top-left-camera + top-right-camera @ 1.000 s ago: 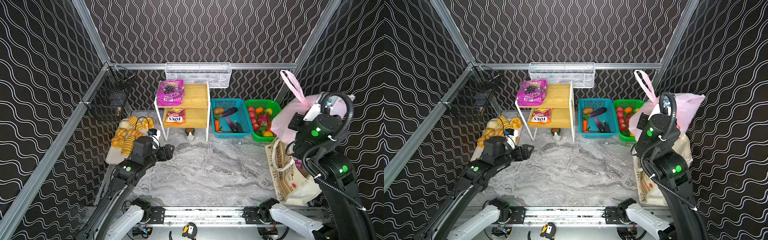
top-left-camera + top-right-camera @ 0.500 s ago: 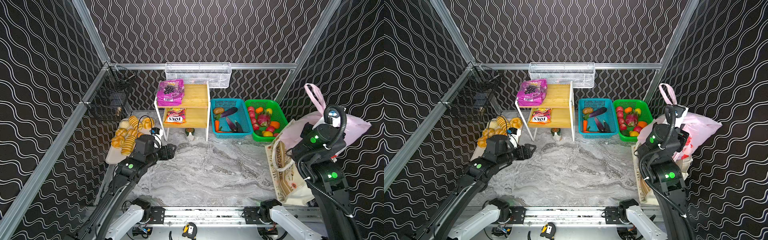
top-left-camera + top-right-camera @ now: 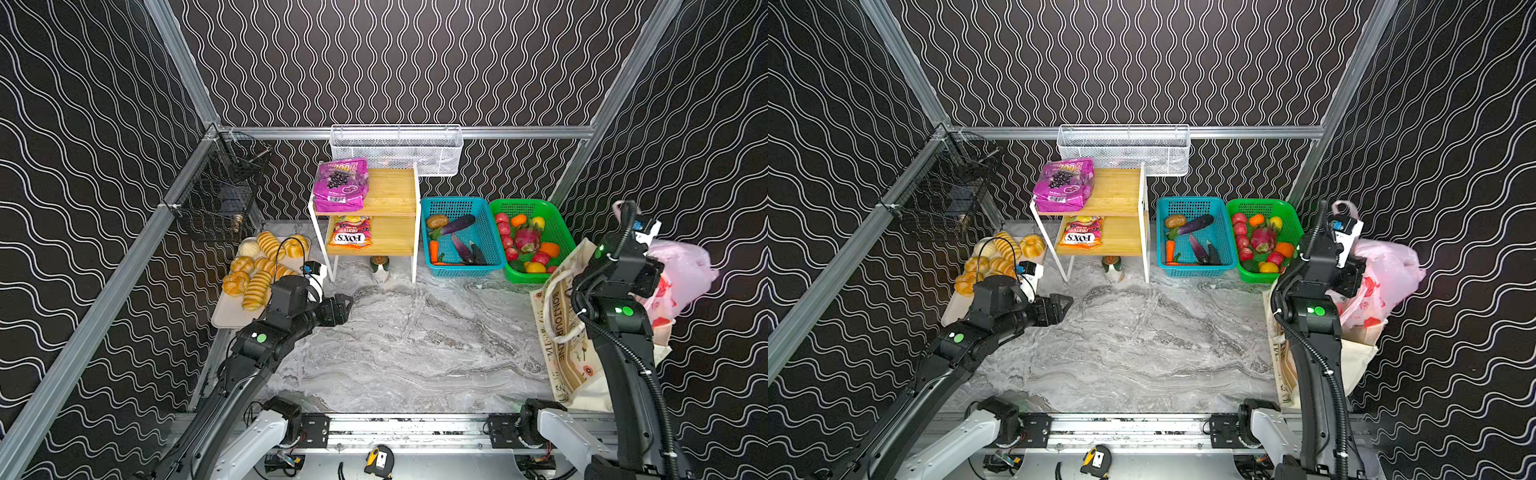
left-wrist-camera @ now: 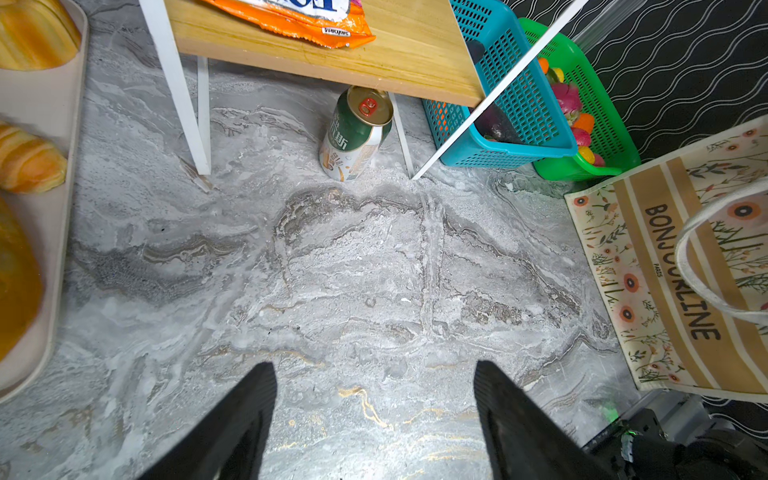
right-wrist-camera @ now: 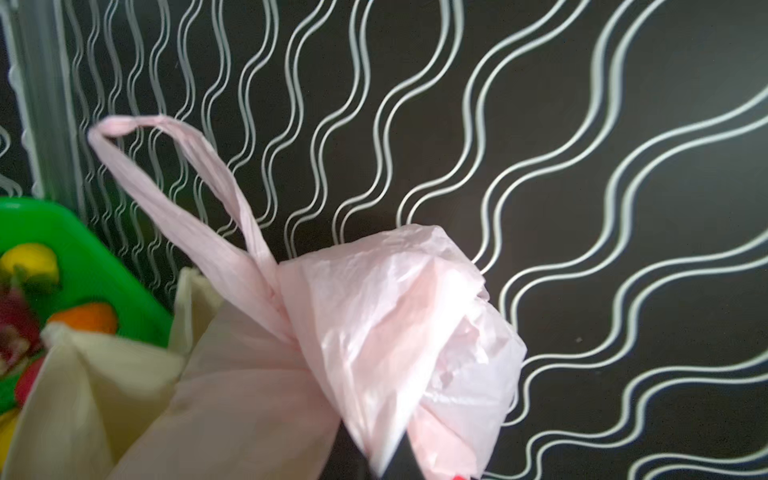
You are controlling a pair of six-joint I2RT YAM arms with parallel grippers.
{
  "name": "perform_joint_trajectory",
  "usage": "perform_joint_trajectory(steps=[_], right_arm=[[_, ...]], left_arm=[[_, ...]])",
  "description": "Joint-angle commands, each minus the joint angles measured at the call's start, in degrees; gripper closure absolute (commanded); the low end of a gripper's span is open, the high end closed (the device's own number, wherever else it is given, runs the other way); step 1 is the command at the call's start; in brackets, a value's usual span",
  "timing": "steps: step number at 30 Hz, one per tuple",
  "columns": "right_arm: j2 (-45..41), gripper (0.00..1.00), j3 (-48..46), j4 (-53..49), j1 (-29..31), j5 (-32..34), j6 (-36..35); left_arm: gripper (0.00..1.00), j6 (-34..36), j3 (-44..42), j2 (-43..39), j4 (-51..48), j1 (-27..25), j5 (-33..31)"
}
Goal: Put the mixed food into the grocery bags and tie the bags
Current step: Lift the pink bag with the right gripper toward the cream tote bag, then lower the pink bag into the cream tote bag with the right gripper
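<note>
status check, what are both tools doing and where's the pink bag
Left tool open, empty, above the tabletop. Right tool shut on pink bag, over the tote. Nothing seen in the way.

jaws: apart | can (image 4: 355, 133) (green) — under shelf (image 4: 415, 54) | tote (image 4: 665, 270) — near green basket (image 4: 602, 124)

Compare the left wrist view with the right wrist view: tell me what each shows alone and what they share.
Only the left wrist view: the open left gripper, a green-and-white drink can under the wooden shelf, the orange snack pouch on that shelf, bread rolls on a tray, and the blue basket.
Only the right wrist view: the pink plastic bag with its loop handle, pinched in the shut right gripper.
Both: the green basket, the cream tote bag and the wavy-patterned wall.
</note>
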Motion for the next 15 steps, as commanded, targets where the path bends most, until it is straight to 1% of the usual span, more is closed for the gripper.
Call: perform_joint_trajectory(steps=[1,3,5,8,10,15], right_arm=[[-1.8,1.0,-0.5,-10.4,0.0,-9.5,13.5],[-2.5,1.0,-1.4,-14.0,0.0,-14.4,18.6],[-3.0,1.0,-2.1,-17.3,0.0,-20.9,23.0],[-3.5,1.0,-3.7,-19.7,0.0,-25.6,28.8],[-3.9,1.0,-6.3,-19.9,0.0,-25.9,33.1],[-2.0,0.97,-9.8,-20.5,-2.3,-30.1,38.8]], left_arm=[[0.21,-0.8,0.6,1.5,2.6,0.0,1.5],[0.21,-1.0,1.3,2.9,3.0,0.1,2.3],[0.21,-1.3,1.7,4.1,3.7,0.0,3.0],[0.22,-2.0,1.8,5.3,4.8,0.1,4.2],[0.22,-2.1,2.2,5.8,4.8,0.1,4.9],[0.22,-1.8,2.8,6.0,3.7,0.0,5.1]])
